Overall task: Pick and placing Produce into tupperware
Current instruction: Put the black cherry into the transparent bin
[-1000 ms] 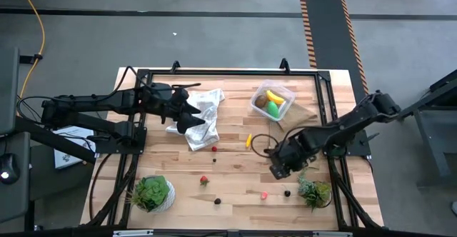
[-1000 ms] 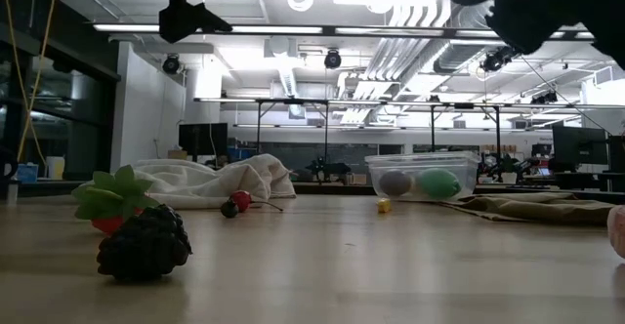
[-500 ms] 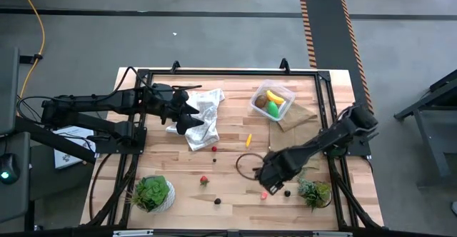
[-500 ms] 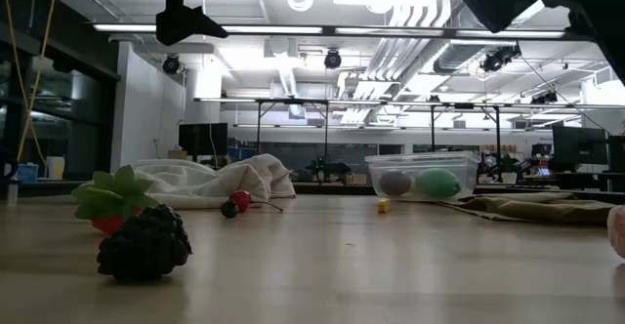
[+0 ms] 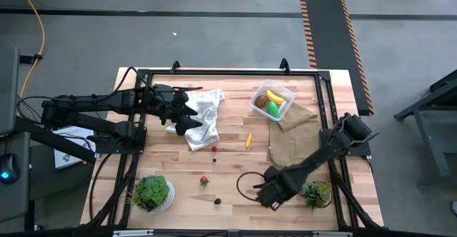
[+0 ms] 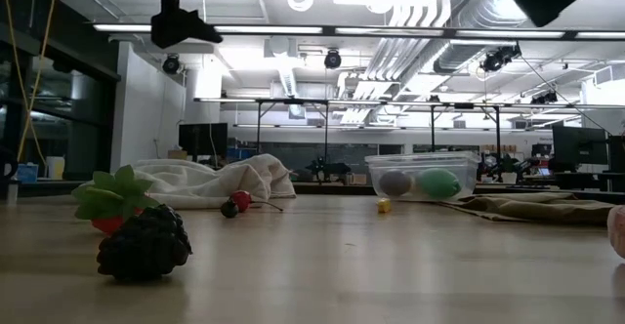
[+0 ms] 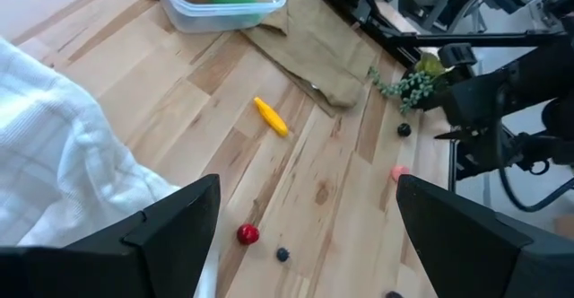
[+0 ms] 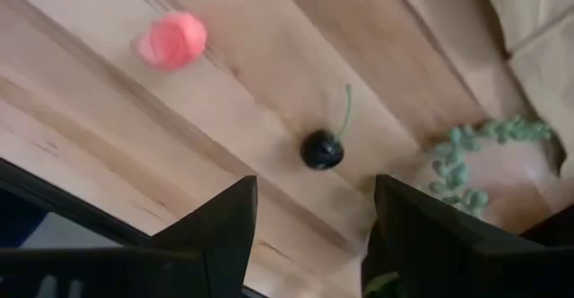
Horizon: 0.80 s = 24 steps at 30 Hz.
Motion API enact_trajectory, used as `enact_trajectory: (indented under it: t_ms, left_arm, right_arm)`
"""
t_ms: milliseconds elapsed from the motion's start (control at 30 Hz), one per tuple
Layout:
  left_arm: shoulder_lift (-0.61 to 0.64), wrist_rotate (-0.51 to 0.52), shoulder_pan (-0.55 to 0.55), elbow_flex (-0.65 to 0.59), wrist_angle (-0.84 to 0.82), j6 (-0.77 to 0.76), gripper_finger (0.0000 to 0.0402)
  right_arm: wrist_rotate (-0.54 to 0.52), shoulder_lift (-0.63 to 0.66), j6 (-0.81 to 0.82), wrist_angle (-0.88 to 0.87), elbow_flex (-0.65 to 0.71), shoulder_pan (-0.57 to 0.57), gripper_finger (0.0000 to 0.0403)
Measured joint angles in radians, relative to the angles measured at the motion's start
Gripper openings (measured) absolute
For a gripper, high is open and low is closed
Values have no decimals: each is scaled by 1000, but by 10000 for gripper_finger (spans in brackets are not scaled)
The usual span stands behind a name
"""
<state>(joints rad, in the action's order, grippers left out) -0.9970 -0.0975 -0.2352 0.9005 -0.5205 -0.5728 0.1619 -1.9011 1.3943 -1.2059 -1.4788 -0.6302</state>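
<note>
Your right claw hangs low over the near edge of the worktop, fingers spread with nothing between them. Just ahead of it lie a dark cherry with a green stem and a pink piece, both untouched on the wood. The trailing green plant sits just beside that claw. Well away from it, at the far side, the tupperware holds the banana, the green oval and the brown ball. Your left claw hovers over the white cloth, fingers spread and empty; the orange-yellow piece and a red berry lie ahead of it.
</note>
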Motion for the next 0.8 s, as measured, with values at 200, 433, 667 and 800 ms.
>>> enact_trajectory:
  t_ms: [200, 433, 667, 800]
  left_arm:
    - [0, 0, 0, 0, -15, -8, 328]
    - [0, 0, 0, 0, -15, -8, 328]
    - [0, 0, 0, 0, -14, -11, 328]
    - [0, 0, 0, 0, -14, -12, 328]
  right_arm:
    - [12, 0, 65, 58, 44, -38, 216]
    - [18, 0, 66, 81, 113, -38, 216]
    - [22, 1, 76, 147, 155, -38, 216]
    - [16, 1, 74, 144, 155, -38, 216]
